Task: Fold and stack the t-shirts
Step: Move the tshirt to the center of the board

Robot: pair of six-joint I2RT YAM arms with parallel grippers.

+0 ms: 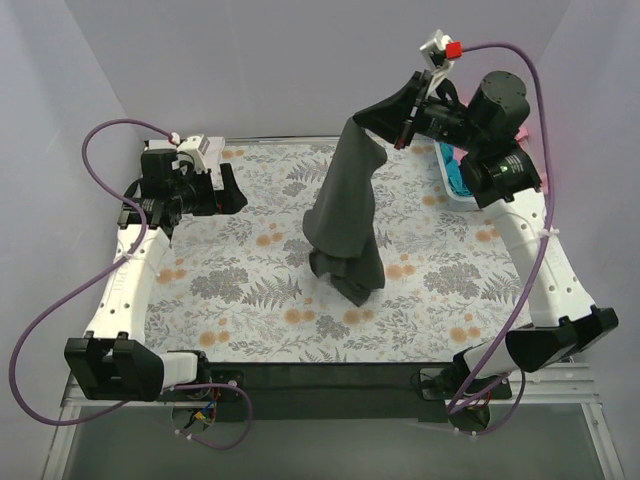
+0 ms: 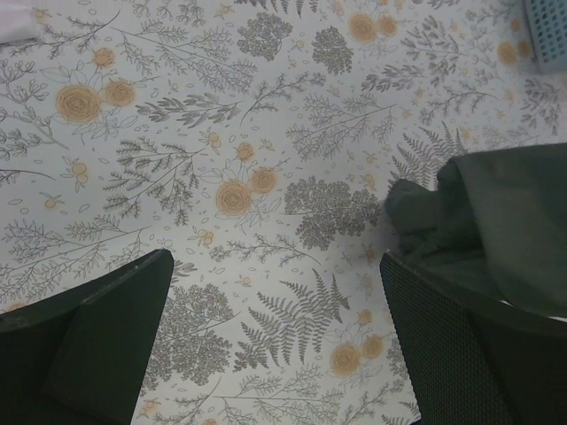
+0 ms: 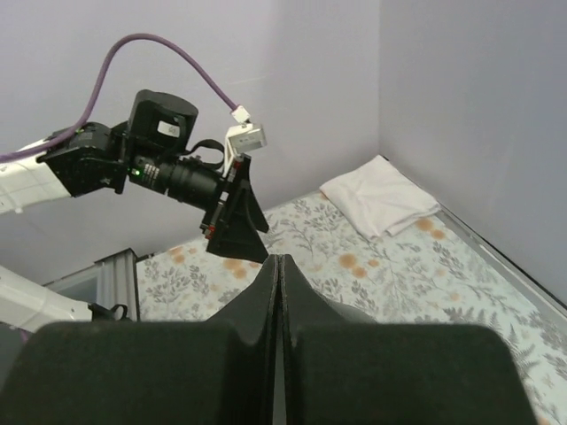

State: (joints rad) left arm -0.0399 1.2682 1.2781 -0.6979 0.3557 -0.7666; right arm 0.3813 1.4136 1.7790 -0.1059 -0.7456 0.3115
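Observation:
My right gripper is shut on the top of the dark charcoal t-shirt and holds it high. The shirt hangs down in a long drape, its lower end bunched on the floral table cloth. In the right wrist view the fingertips are pressed together. My left gripper is open and empty over the table's back left; its view shows the dark shirt just beyond its right finger. A folded white t-shirt lies in the far left corner. Teal cloth and pink cloth show at the right.
A white plastic basket stands at the back right under my right arm; its corner shows in the left wrist view. Purple walls close in the back and sides. A dark strip edges the table's near side.

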